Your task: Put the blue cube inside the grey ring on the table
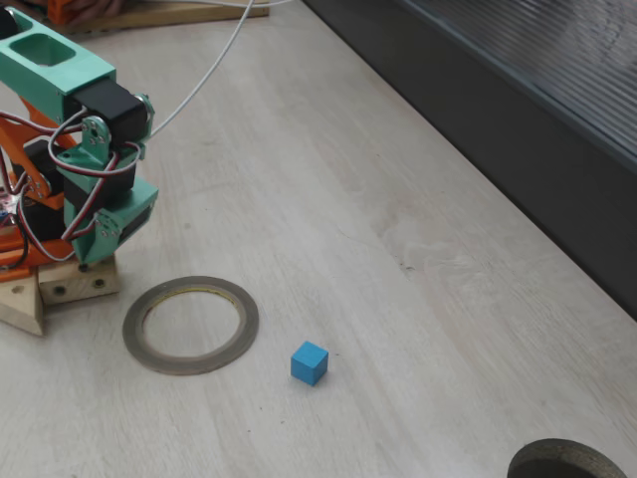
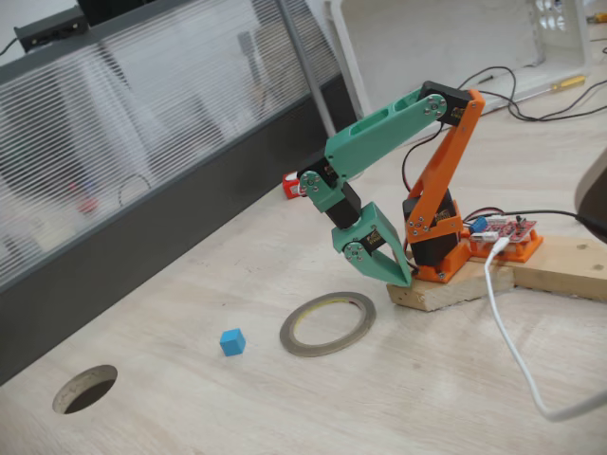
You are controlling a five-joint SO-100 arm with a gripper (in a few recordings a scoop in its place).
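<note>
In a fixed view, the small bright blue cube (image 1: 310,362) sits on the pale wood-grain table (image 1: 328,179), just beside the thin flat grey ring with a yellowish inner rim (image 1: 190,325), outside it on its right and slightly nearer the camera, not touching. The ring's hole holds nothing. The teal and orange arm (image 1: 90,149) stands at the left on a pale wooden block (image 1: 60,289), folded down over its base, behind the ring. Its claw is hard to make out here. A dark rough round object (image 1: 567,460) shows at the lower right edge, well apart from the cube.

In the other fixed view, the cube (image 2: 232,341) lies left of the ring (image 2: 328,323), again close but apart. The orange upper link rises from the base, the teal forearm slopes down toward the camera's left, and the teal gripper (image 2: 398,276) points down and back toward the wooden block, its tip near the table just behind the ring. The fingers lie together, so the claw looks closed and empty.

The cube looks light, rigid and smooth-faced, likely plastic or wood. Two opposite flat side faces are the place to pinch, squarely, since a corner hold could let it twist out.
</note>
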